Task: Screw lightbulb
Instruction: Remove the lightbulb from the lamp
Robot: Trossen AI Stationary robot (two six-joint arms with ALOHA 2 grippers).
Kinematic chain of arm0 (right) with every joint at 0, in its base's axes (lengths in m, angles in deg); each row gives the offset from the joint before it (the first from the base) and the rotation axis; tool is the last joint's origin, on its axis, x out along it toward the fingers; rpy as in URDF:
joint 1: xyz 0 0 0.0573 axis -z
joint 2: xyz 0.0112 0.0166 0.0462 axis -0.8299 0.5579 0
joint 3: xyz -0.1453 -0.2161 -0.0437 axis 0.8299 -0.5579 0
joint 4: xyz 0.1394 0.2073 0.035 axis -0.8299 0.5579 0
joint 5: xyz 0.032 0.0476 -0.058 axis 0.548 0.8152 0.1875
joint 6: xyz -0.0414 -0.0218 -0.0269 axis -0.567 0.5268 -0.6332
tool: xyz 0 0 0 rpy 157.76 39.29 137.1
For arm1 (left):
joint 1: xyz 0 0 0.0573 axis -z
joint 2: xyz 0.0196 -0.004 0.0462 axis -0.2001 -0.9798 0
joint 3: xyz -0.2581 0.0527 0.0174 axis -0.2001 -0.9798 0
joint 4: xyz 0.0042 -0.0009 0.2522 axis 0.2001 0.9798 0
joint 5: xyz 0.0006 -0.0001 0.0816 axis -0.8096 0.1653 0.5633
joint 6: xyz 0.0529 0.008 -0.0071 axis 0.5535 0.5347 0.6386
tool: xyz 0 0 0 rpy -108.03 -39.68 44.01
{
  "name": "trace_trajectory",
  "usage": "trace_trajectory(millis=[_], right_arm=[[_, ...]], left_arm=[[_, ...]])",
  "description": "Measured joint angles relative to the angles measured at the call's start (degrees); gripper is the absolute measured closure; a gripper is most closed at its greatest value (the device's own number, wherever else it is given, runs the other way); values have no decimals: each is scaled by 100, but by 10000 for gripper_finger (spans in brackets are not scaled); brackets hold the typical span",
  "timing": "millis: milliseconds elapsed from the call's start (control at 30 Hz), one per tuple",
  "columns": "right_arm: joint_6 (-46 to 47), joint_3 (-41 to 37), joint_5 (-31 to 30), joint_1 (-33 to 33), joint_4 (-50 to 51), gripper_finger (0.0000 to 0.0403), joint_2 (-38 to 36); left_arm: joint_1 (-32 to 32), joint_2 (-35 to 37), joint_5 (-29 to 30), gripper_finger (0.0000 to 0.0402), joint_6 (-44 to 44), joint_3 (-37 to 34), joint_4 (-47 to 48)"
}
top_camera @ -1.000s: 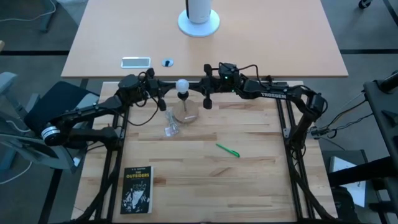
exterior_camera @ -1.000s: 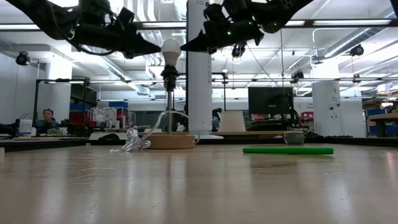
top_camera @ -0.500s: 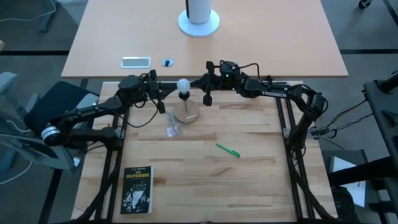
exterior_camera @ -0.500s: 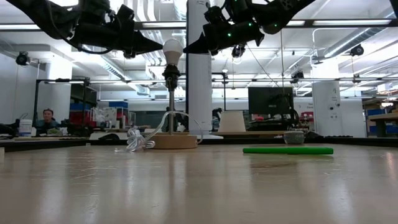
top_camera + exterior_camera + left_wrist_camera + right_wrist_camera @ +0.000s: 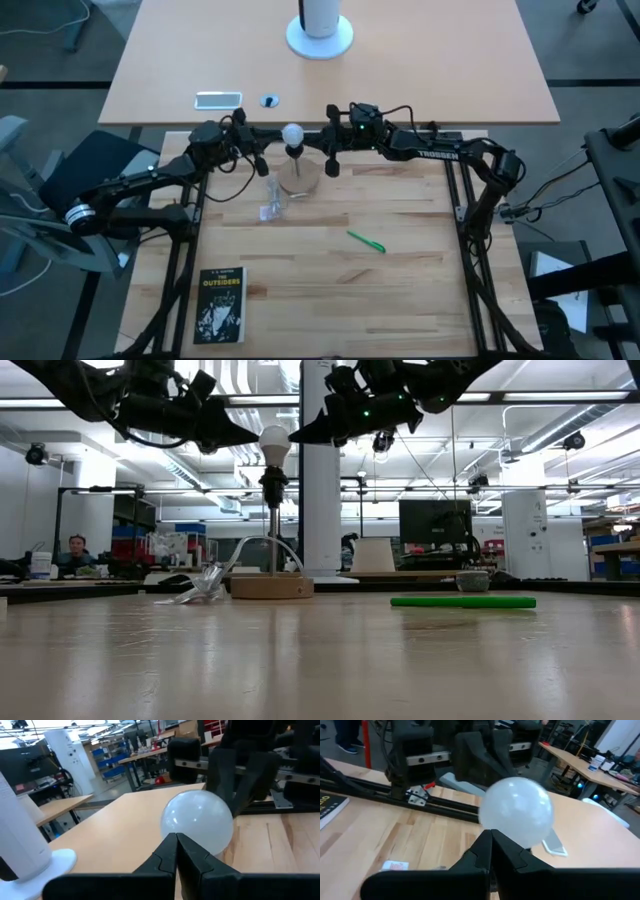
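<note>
Closed left claw [image 5: 268,141] and closed right claw [image 5: 316,137] flanking the lightbulb [image 5: 292,134], contact unclear.

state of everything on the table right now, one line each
lightbulb: upright atop the lamp stand, not held
left end effector: shut, tip beside the lightbulb
right end effector: shut, tip beside the lightbulb
wrapper: crumpled, lying flat
book: closed, flat
pen: lying flat

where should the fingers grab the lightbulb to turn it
Judging by its pose, grip the lightbulb across the widest part of its round globe, coming level from either side. It stands upright on the lamp stand, base hidden in the socket, so only the globe offers a hold.
</note>
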Motion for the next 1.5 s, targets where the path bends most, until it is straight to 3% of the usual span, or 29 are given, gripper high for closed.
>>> trace_trajectory(millis=[1500], right_arm=[[-119,0,-81,24,37,403,0]], left_arm=[[-13,232,-25,401,-166,0,32]])
